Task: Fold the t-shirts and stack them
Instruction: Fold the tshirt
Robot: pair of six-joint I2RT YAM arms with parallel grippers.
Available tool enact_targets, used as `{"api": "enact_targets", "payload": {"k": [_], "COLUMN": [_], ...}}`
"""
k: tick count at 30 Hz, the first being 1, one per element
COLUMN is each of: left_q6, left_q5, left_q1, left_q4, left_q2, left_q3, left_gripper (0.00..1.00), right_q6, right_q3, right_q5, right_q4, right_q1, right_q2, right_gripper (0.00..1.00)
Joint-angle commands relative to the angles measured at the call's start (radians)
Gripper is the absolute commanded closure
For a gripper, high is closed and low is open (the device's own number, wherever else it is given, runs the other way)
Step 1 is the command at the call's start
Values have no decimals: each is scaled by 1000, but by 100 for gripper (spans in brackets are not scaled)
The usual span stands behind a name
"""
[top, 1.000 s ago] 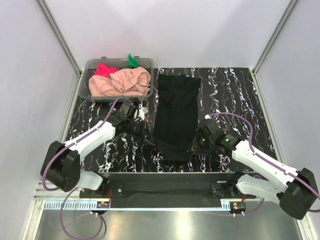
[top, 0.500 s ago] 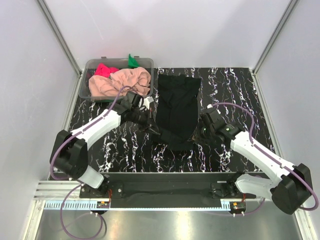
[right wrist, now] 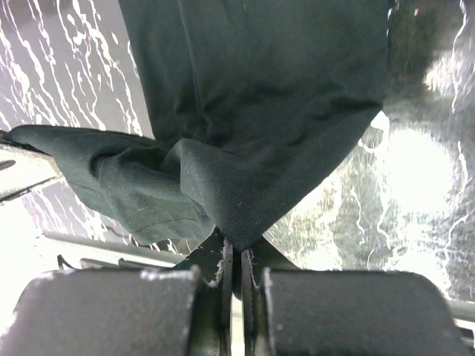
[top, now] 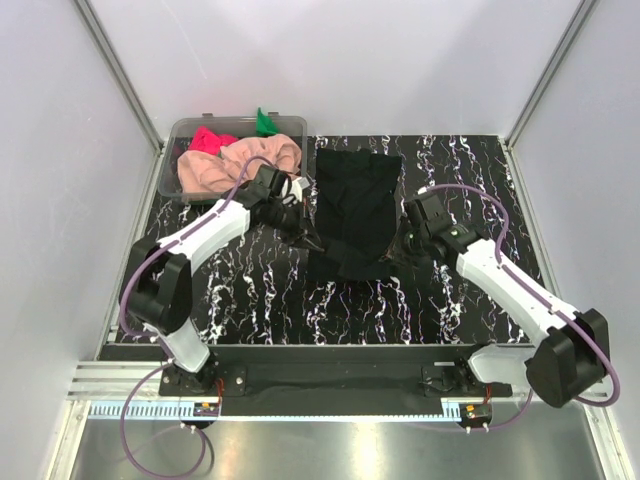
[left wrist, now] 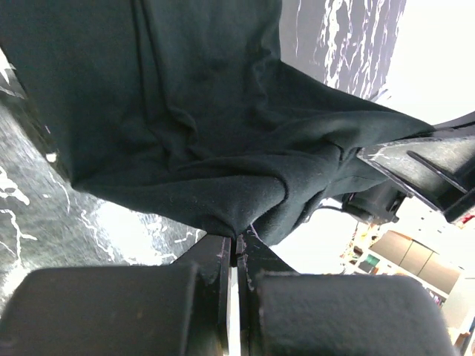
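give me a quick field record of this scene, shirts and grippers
black t-shirt: on the table, near end lifted
left gripper: shut on its near left corner
right gripper: shut on its near right corner
clear tub: far left, holds peach-pink t-shirt, bright pink-red t-shirt, green t-shirt
stack: not yet started

The fingers (left wrist: 211, 261) of the left gripper (left wrist: 236, 254) pinch a bunched corner of the black t-shirt (left wrist: 185, 111), its creased cloth spreading above the marbled counter (left wrist: 26, 189).
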Motion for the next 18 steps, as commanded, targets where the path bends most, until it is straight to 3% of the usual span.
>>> {"api": "enact_targets", "payload": {"k": [1,18], "left_q6": [5,12], "left_q5": [1,-9], "left_q1": [11,30], "left_q4": [9,1], "left_q2": [27,186], "left_q3": [71,210], "left_gripper": [100,100], "right_q6": [-55,-94], "right_q3": [81,198], "right_q5": [-13,-24], "right_q4": [-3,-8], "right_q1": [-30,-73], "right_q2": [44,239], "right_gripper": [100,100]}}
